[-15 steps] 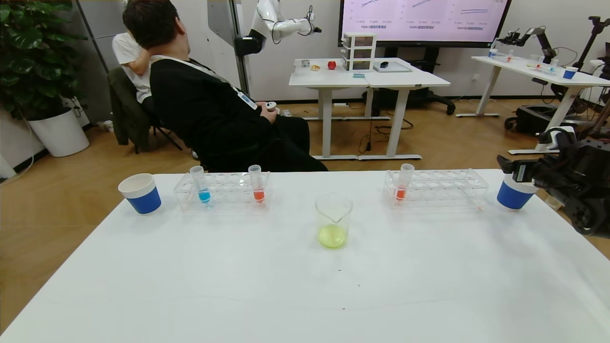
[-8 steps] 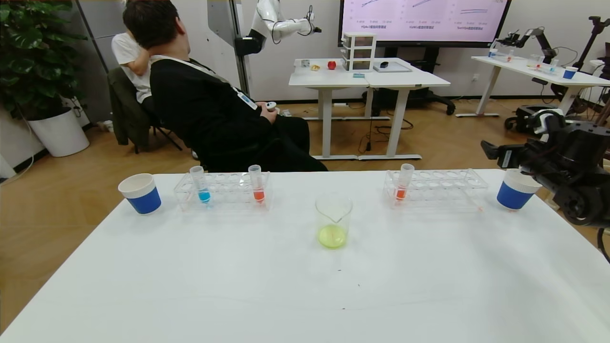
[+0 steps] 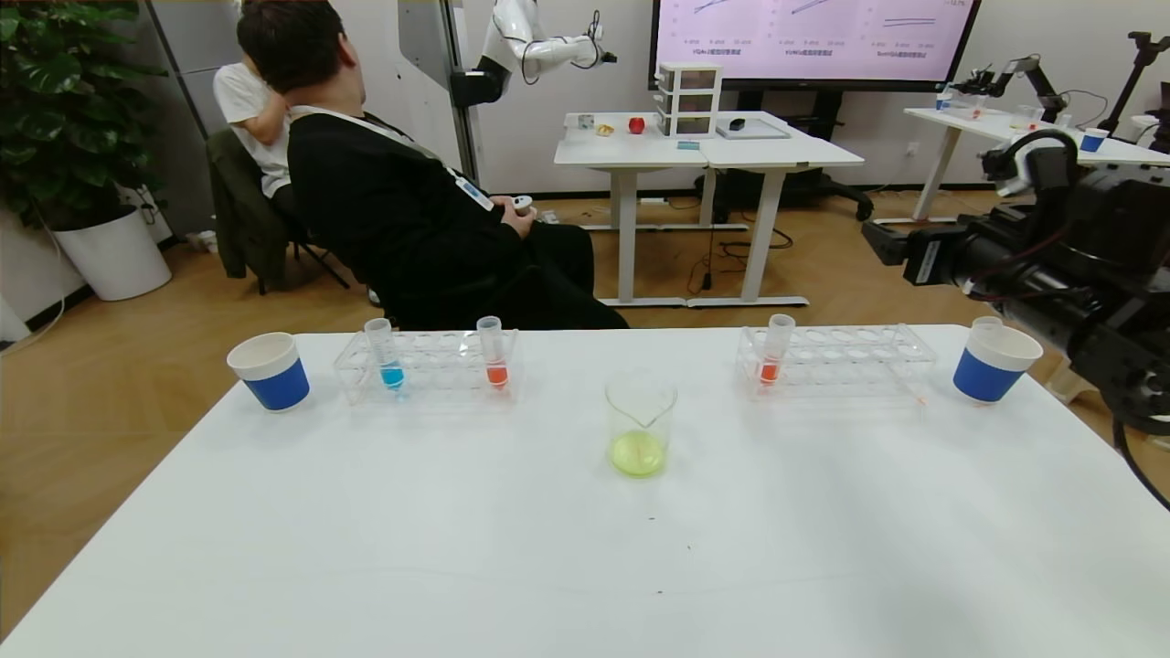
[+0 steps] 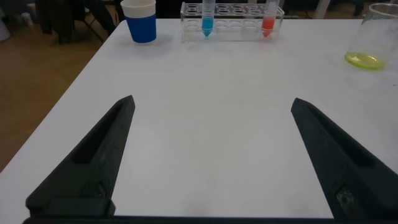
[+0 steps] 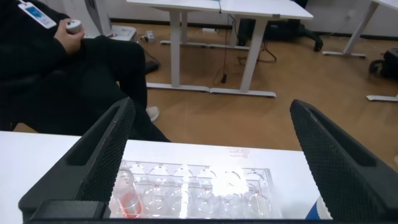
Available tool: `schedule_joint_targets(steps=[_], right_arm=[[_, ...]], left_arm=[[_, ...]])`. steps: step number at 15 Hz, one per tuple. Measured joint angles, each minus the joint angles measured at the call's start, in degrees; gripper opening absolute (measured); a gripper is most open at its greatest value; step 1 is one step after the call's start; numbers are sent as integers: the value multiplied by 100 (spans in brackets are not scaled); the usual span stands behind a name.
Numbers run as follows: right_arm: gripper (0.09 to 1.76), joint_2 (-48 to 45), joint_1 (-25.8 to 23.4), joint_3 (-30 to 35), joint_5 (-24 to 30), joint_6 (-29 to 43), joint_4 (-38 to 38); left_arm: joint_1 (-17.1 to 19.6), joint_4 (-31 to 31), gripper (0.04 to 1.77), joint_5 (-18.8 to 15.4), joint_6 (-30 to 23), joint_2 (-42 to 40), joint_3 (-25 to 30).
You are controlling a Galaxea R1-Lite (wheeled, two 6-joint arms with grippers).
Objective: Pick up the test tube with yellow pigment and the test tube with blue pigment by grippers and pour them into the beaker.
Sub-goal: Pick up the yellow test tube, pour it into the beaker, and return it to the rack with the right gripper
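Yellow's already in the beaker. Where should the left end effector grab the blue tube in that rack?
Grip the test tube with blue pigment on its clear upper section above the left rack, coming from above and pinching sideways. It stands upright, liquid low in the tip, so the exposed top is probably easiest.

Open counter up front, glassware along the back
Beaker (image 3: 640, 425) at centre; racks (image 3: 428, 366) (image 3: 836, 361) and cups (image 3: 270, 370) (image 3: 994, 363) crowd ten to two o'clock.

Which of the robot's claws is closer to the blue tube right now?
The left. The left gripper is low over the table's near side, facing the blue tube in its rack. The right gripper is raised above the other rack, across the table.
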Motion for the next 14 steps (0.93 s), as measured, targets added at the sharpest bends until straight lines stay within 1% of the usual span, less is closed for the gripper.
schedule_joint_targets(steps=[4, 7, 10, 12, 14], right_arm=[[174, -1447, 24, 653, -7, -10, 358], [174, -2833, -5, 1141, -2, -26, 719], [174, -4413, 6, 1737, 15, -168, 1103], [174, -5499, -13, 2059, 9, -257, 1626], [174, -6533, -74, 2200, 9, -329, 2382]], left_arm=[[0, 0, 175, 0, 2, 0, 0], [0, 2, 175, 0, 0, 0, 0], [0, 0, 175, 0, 5, 0, 0], [0, 2, 175, 0, 5, 0, 0], [0, 2, 175, 0, 2, 0, 0]])
